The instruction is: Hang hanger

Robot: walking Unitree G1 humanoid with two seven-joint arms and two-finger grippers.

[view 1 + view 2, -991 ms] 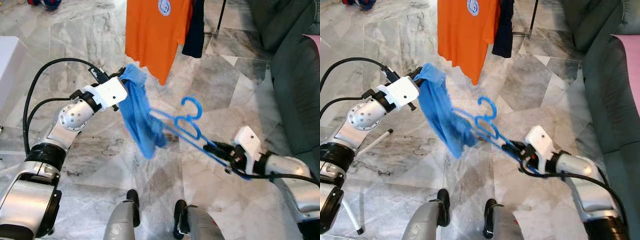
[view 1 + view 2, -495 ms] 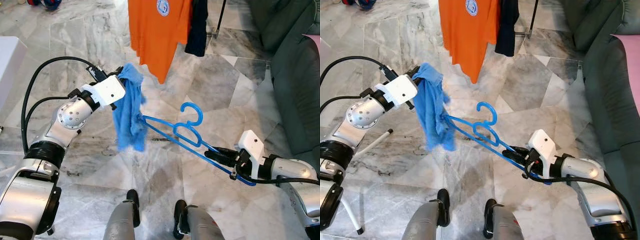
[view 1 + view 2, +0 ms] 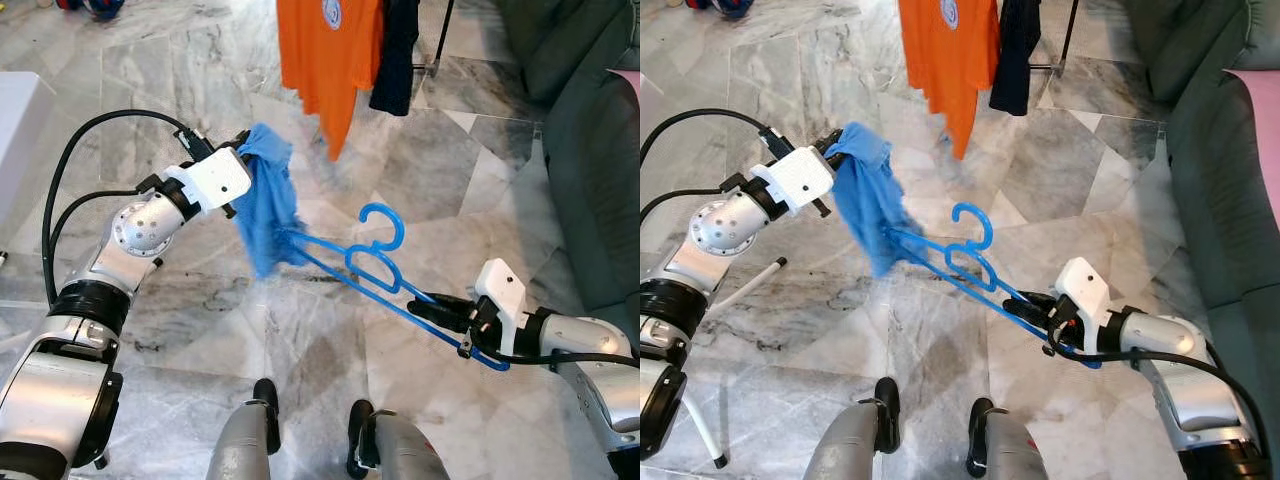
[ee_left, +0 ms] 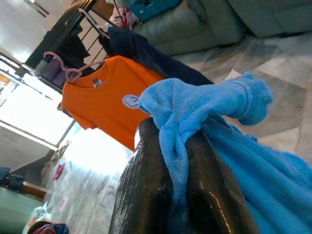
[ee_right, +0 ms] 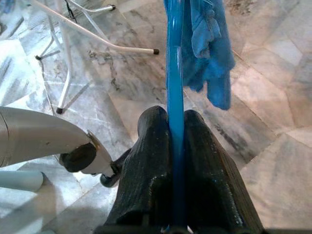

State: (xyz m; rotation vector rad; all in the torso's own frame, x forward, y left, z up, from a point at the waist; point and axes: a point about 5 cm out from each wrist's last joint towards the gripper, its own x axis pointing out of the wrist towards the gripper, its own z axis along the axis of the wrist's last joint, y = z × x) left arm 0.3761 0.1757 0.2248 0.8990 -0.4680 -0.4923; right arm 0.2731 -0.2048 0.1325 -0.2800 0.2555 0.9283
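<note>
A blue plastic hanger (image 3: pixel 372 262) is held low over the marble floor, its hook up, its far end inside a blue cloth garment (image 3: pixel 268 205). My right gripper (image 3: pixel 432 311) is shut on the hanger's upper sloping arm. Up at the left, my left gripper (image 3: pixel 243 160) is shut on the bunched top of the blue garment (image 4: pixel 195 105), which hangs down from it over the hanger's end.
An orange T-shirt (image 3: pixel 330 55) and a dark garment (image 3: pixel 395 55) hang on a rack (image 4: pixel 73 22) ahead. A grey sofa (image 3: pixel 590 150) stands at the right. A white stand's legs (image 3: pixel 740 290) are on the floor at the left. My own feet (image 3: pixel 310 430) show below.
The blue garment has swung and bunched up shorter under my left gripper. The orange T-shirt appears shifted to the right and narrower. Both grippers hold roughly the same places.
</note>
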